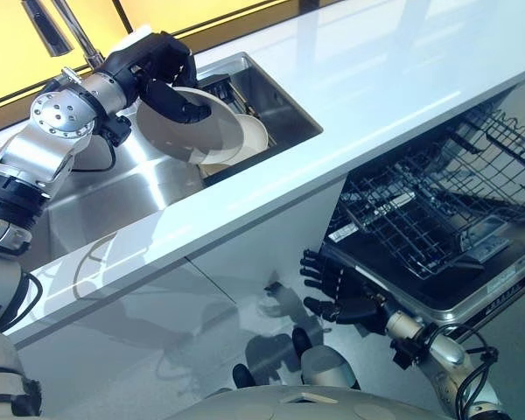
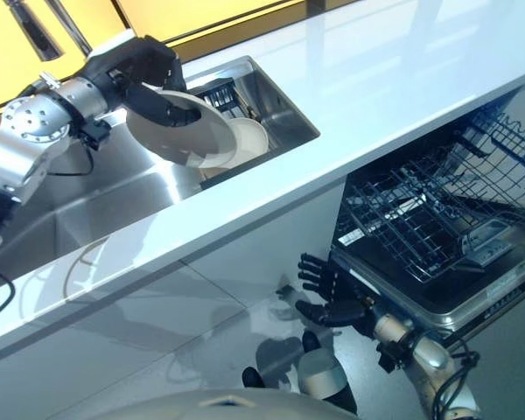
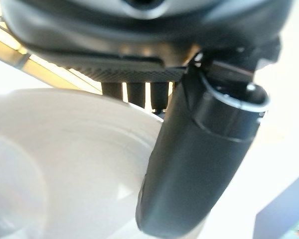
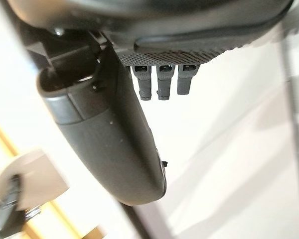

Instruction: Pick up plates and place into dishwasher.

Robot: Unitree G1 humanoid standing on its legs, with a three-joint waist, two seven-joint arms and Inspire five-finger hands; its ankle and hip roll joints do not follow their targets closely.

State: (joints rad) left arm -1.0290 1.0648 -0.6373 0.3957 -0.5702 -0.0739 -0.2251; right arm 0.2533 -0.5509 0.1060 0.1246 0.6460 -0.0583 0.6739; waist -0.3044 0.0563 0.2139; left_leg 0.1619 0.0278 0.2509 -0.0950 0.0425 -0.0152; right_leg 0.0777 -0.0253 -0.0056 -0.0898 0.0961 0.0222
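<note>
White counter (image 1: 402,79), sink (image 1: 149,188) inset; left hand (image 1: 162,74) pinches plate (image 1: 188,127) tilted above sink, lifted for transfer. Right hand (image 1: 337,289) hangs relaxed, fingers straight, near open dishwasher rack (image 1: 429,214).

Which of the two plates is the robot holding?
The larger white plate, tilted above the sink in the left hand. The smaller plate lies behind it, untouched.
</note>
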